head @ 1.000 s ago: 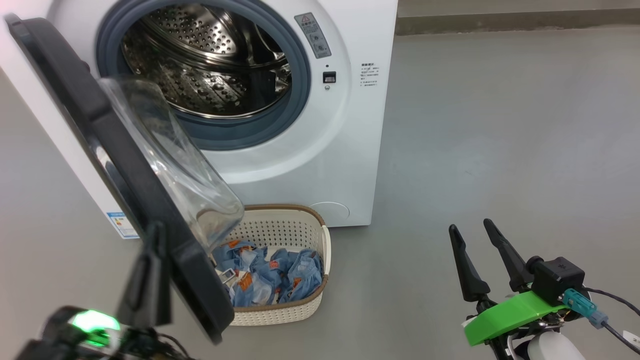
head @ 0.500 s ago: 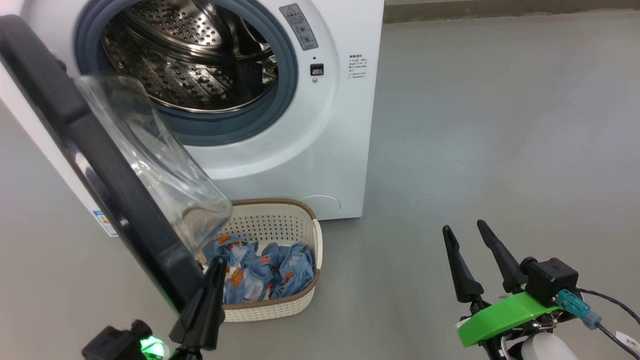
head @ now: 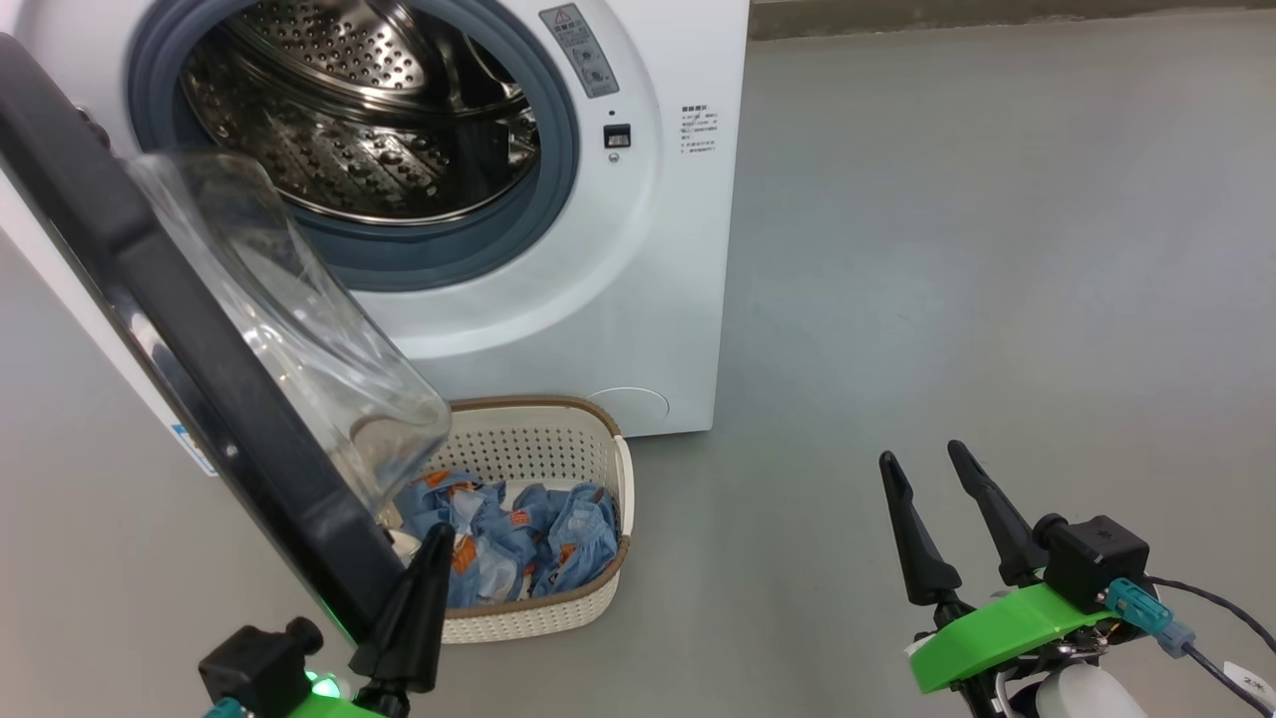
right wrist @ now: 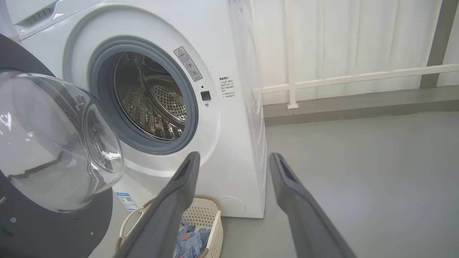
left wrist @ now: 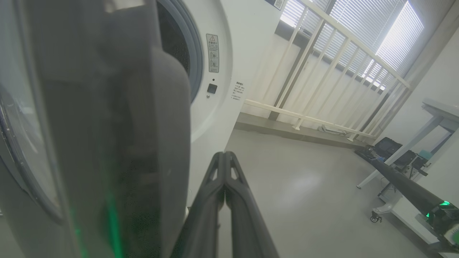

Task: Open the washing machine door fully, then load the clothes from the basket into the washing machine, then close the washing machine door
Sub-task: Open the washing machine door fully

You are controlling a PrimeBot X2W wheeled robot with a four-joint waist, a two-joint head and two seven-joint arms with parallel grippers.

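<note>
A smooth grey floor (head: pixel 997 249) runs back to a low grey ledge (left wrist: pixel 287 130) that carries a white slatted metal railing (left wrist: pixel 322 71). Bright window blinds (left wrist: pixel 365 32) hang behind the railing. Beside a pale tabletop on white castored legs (left wrist: pixel 441 109), dark cases (left wrist: pixel 389 147) lie on the floor.

1. I see the washing machine (head: pixel 648 299) in white, upper left, with a blue-grey gasket (head: pixel 563 170) and a steel drum (head: pixel 349 110) dotted with holes.
2. The washing machine door (head: pixel 199 384) has a glossy black rim around clear glass.
3. The basket (head: pixel 543 439) is cream, pierced with small holes, brown-rimmed.
4. The clothes (head: pixel 538 538) are light blue with orange and white patches.
5. My right gripper (head: pixel 920 453), lower right, is black on a bright green mount (head: pixel 997 633).
6. The floor (head: pixel 947 249) is flat grey.
</note>
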